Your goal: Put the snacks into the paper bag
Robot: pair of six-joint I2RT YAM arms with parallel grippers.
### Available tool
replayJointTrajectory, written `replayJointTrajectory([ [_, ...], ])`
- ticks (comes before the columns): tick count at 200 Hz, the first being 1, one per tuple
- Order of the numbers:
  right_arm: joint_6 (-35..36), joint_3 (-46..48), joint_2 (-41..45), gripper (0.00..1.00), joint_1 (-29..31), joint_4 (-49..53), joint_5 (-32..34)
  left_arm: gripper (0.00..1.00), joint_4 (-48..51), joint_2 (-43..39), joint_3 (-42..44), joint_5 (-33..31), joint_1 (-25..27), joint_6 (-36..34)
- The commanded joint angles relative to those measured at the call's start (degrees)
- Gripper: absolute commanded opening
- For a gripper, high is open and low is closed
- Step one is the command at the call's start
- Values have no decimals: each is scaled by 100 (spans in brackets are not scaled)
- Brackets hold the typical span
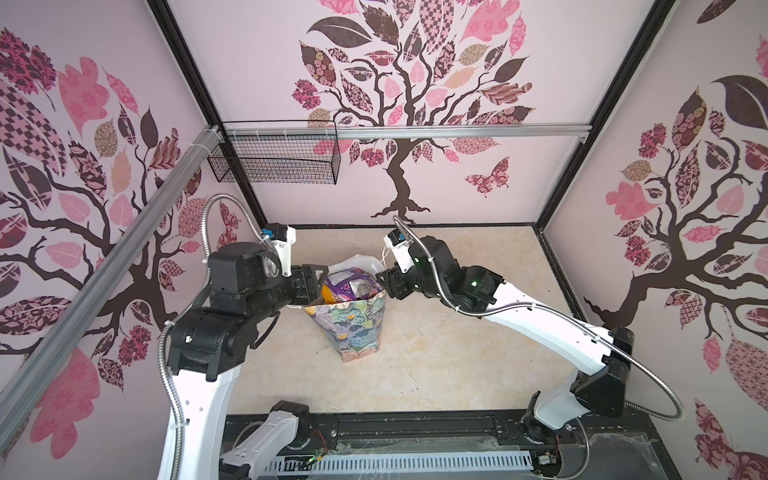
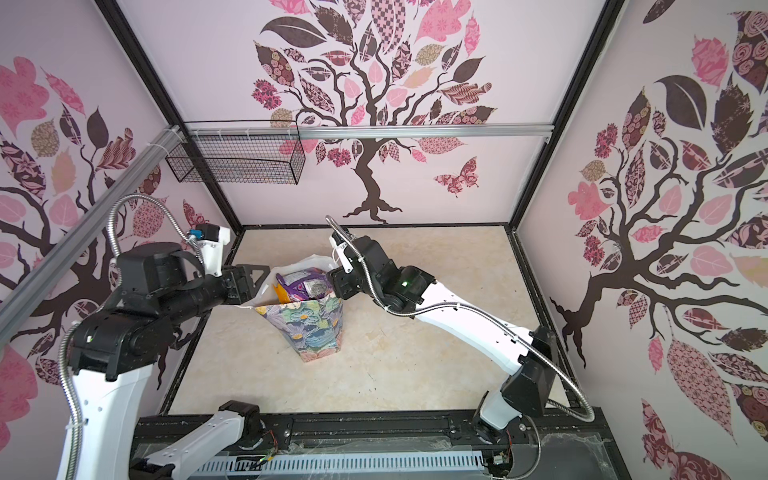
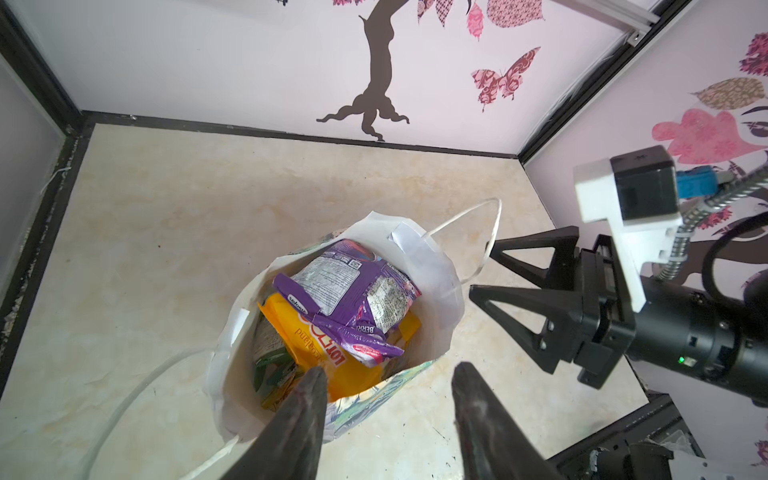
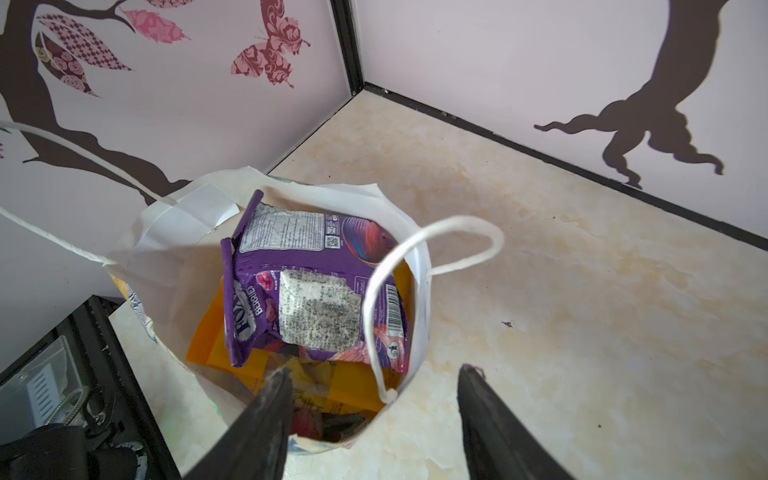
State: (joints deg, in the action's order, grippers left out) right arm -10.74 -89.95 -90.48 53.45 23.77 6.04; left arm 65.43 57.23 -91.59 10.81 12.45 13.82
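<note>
Snacks (image 3: 345, 291) are lying piled in the paper bag (image 1: 349, 328) between the left fingers (image 3: 299, 411) and right fingers (image 4: 266, 411), both standing wide and empty; packing is looking done, so retreating clear of the handles (image 4: 461, 220) is coming next.

Paper bag (image 1: 353, 328): floral print outside, white inside, standing upright mid-bench (image 1: 457, 353), mouth open, rim crumpled. White cord handle (image 4: 461, 221) loops up from the rim. Snacks (image 1: 353, 286) piled inside near the top. Purple FOX'S berries pouch (image 4: 307, 291) uppermost, creased, back label up. Orange-yellow pouch (image 3: 332, 370) beneath it. Green pouch (image 3: 274, 365) wedged at one side.
</note>
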Motion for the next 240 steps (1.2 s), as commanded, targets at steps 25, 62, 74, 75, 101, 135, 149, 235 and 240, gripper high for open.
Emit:
replayJointTrajectory([
  [25,77,-387,-331,54,-32,-144,227,48,-243,420,366,-359,182,-1],
  [62,101,-387,-355,37,-37,-175,185,44,-777,565,717,-913,965,127],
  [74,112,-317,-286,32,-45,-235,194,39,-804,738,739,-955,1079,138],
  [75,114,-310,-282,32,-41,-238,191,38,-808,755,739,-956,1086,138],
  [101,132,-175,-127,13,-49,-321,196,11,-822,1101,743,-1278,1109,100],
  [135,152,-13,28,5,-53,-433,168,0,-608,1487,589,-1464,1106,-2],
  [149,177,6,47,1,-53,-449,159,0,-537,1654,624,-1408,1111,-15],
  [235,292,125,127,0,-68,-556,156,0,-40,2171,974,-1914,1089,172],
  [240,297,131,136,0,-67,-566,152,0,-54,2174,1043,-1932,1093,229],
])
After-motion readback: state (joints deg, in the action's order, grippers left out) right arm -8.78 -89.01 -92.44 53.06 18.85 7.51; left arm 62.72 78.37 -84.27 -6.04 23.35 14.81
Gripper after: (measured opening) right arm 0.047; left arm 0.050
